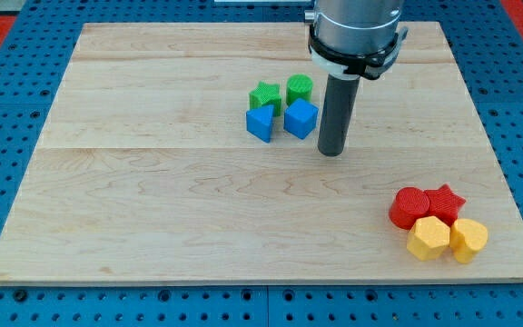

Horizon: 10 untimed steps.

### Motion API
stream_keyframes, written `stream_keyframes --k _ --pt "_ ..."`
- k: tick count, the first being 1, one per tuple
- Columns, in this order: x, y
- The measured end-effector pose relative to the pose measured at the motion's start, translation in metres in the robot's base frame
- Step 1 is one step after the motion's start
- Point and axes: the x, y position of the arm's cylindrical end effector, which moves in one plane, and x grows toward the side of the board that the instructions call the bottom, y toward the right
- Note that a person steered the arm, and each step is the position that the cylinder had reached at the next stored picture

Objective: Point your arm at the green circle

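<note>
The green circle [300, 89] is a short, bright green cylinder with a round flat top, standing upright on the wooden tabletop [152, 182]. It sits toward the tabletop's far edge, a little right of that edge's middle, at the top right of a tight group of four blocks. Just to its left is the green star [264, 95], and just below it is the blue cube [301, 118]. Whether it actually touches either neighbour is hard to tell from this angle. The fourth block, a blue one with an angled top [260, 123], lies below the star and left of the cube.

My tip [331, 153] rests on the wood just to the right of the blue cube, with a narrow gap between them, and to the lower right of the green circle. There is no gripper on this arm, only the dark rod.

Near the tabletop's near right corner sits a second cluster, well apart from the first: a red cylinder [409, 207], a red star [445, 202], a yellow hexagon [428, 238] and another yellow block [468, 238].
</note>
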Motion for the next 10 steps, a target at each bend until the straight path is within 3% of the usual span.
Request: stream_keyframes --k 6,7,8,9,10 --pt "-0.02 0.03" --pt "-0.051 0.069" --pt "-0.1 0.07" --pt "-0.114 0.025" --pt "-0.093 -0.013"
